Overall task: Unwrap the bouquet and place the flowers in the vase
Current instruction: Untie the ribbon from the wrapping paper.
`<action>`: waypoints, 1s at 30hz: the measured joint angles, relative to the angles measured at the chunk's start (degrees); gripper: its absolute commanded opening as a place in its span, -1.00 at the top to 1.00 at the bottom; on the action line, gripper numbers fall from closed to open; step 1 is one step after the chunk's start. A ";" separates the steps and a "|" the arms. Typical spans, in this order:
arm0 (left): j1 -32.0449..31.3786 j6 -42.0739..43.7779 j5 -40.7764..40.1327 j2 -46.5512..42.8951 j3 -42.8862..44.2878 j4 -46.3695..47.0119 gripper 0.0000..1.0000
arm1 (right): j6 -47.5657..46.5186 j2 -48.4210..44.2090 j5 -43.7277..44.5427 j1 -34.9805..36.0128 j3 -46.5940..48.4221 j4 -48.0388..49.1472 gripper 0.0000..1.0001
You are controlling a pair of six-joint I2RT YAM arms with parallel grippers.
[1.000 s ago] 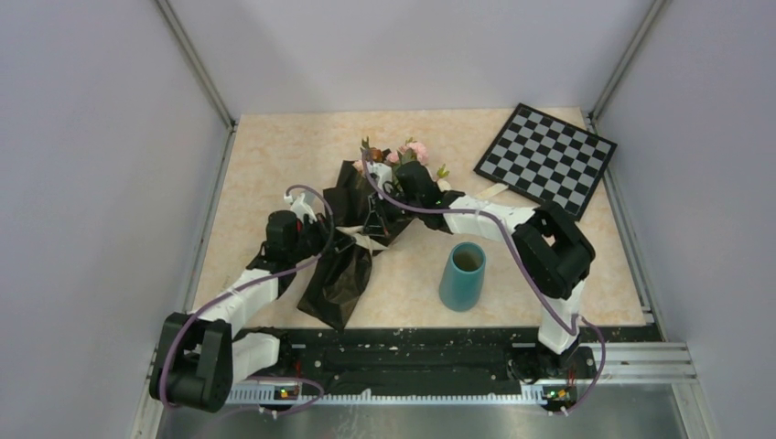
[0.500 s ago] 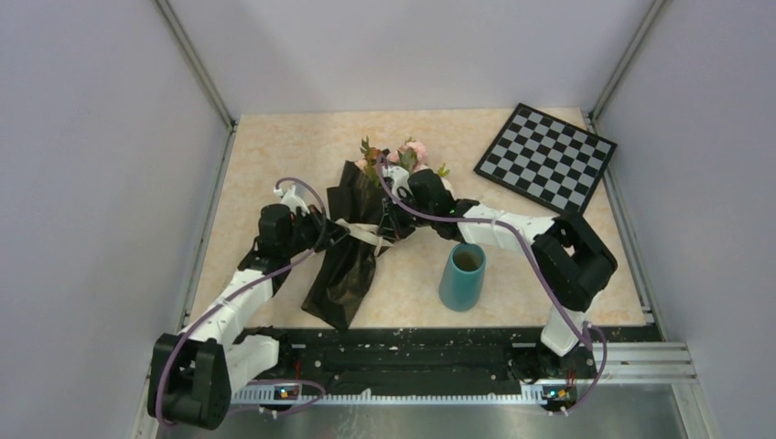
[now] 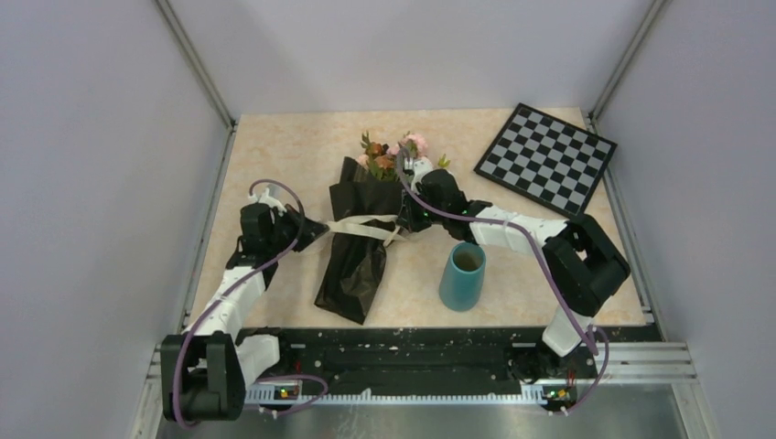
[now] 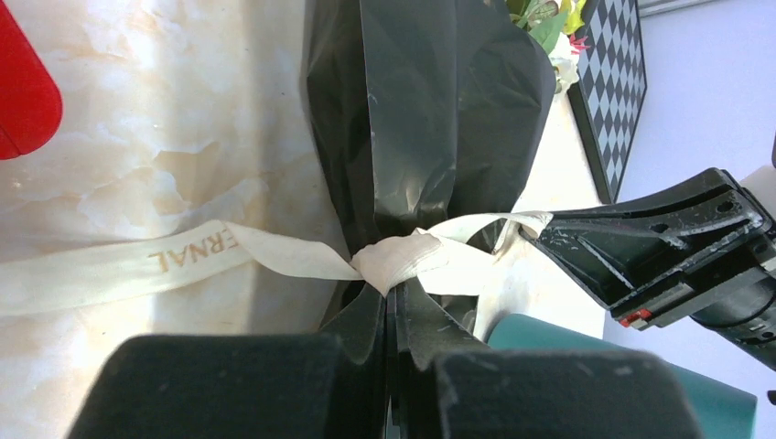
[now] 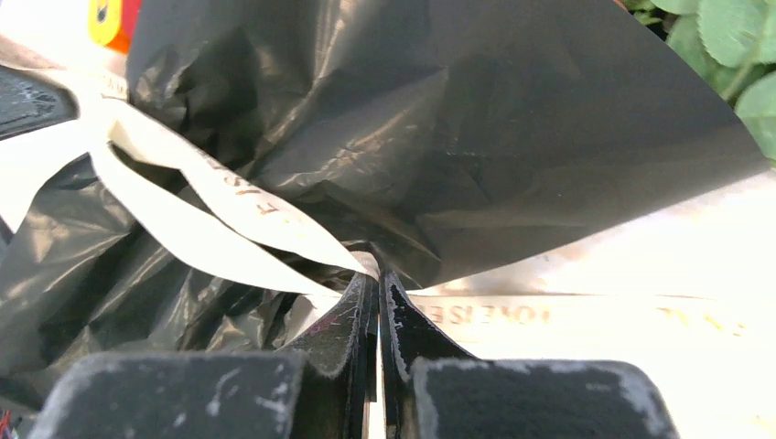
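The bouquet [image 3: 355, 245] lies in the middle of the table in glossy black paper [image 4: 430, 110], and its flowers [image 3: 392, 152] point away from me. A cream ribbon [image 3: 364, 222] runs taut across the paper between my two grippers. On the paper's left side my left gripper [image 3: 320, 230] is shut on one ribbon end, pinching it at a bunched fold. My right gripper [image 3: 409, 219], on the right side, is shut on the other ribbon end [image 5: 238, 215]. The teal vase [image 3: 462, 275] stands upright just right of the bouquet's lower half.
A black-and-white checkerboard [image 3: 546, 157] lies at the back right. A red object [image 4: 23, 91] shows at the left edge of the left wrist view, and a red-and-yellow one [image 5: 114, 13] at the top of the right wrist view. Grey walls enclose the table.
My left arm has drawn back to the left and my right gripper has shifted right, pulling the ribbon out into a long taut band. The lower end of the bouquet's paper has slid slightly to the right.
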 measured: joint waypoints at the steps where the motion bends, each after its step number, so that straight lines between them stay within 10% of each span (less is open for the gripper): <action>1: 0.92 -0.13 0.35 0.22 0.00 0.02 1.00 | 0.35 0.00 0.72 -0.28 -0.07 -0.13 1.00; 15: 9.16 -1.05 4.09 6.84 -3.91 0.81 1.00 | 4.59 -1.49 5.29 -3.04 -3.28 -0.07 0.97; 24: 9.27 0.31 4.83 8.04 -4.92 0.24 0.19 | 5.42 -2.05 5.99 -3.21 -5.29 -1.16 -0.05; 30: 9.33 4.42 3.67 6.60 -1.84 -6.60 -0.27 | 4.26 -6.03 7.45 -3.39 -7.15 -1.66 -0.30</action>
